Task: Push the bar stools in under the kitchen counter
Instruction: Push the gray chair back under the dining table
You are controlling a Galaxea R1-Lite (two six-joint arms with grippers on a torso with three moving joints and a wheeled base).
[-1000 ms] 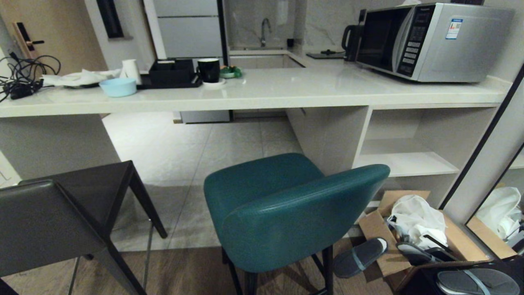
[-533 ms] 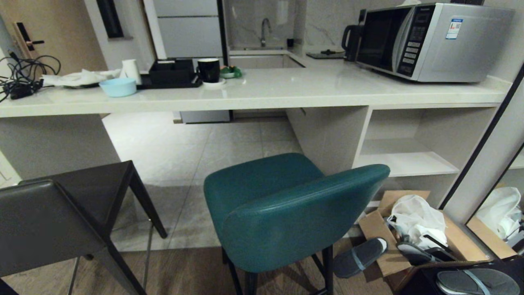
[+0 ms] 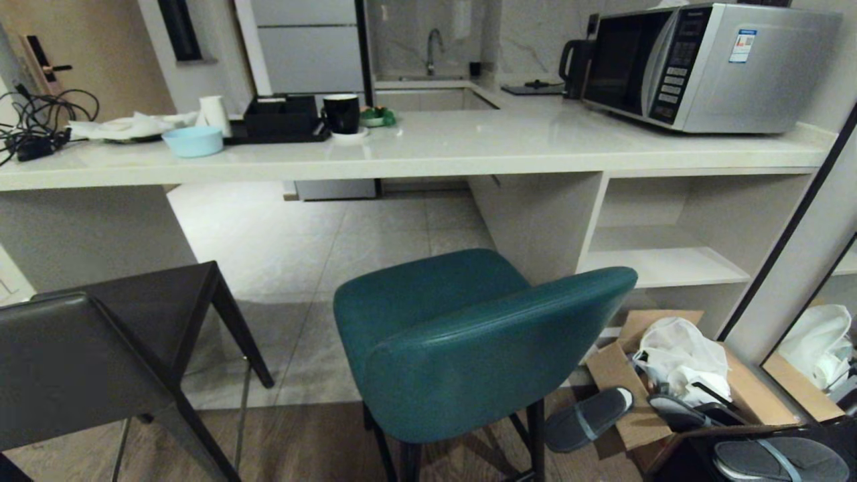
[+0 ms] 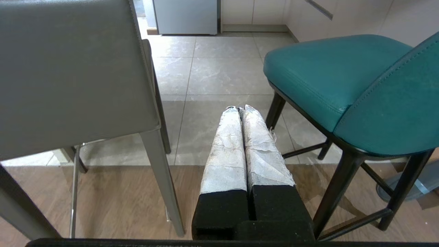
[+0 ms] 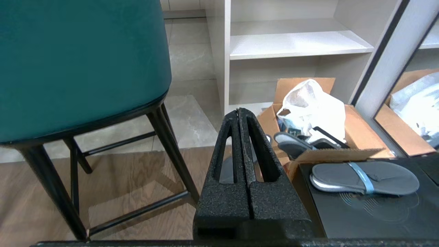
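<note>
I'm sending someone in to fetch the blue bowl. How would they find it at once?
Start at the long white kitchen counter and go to the end away from the microwave. The bowl sits near the front edge, beside a black tray. It is the only pale blue, low, round dish there.

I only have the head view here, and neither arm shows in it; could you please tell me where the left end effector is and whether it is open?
Observer: The left end effector is shut and empty, hanging low over the floor between the dark grey stool and the teal stool, touching neither.
Operator: Thank you. And the right one?
Observer: The right end effector is also shut and empty, beside the teal stool's black legs, on the side toward the cardboard box.
Operator: Is anything lying near it on the floor?
Observer: Yes, a grey slipper rests on a black surface next to that box.
</note>
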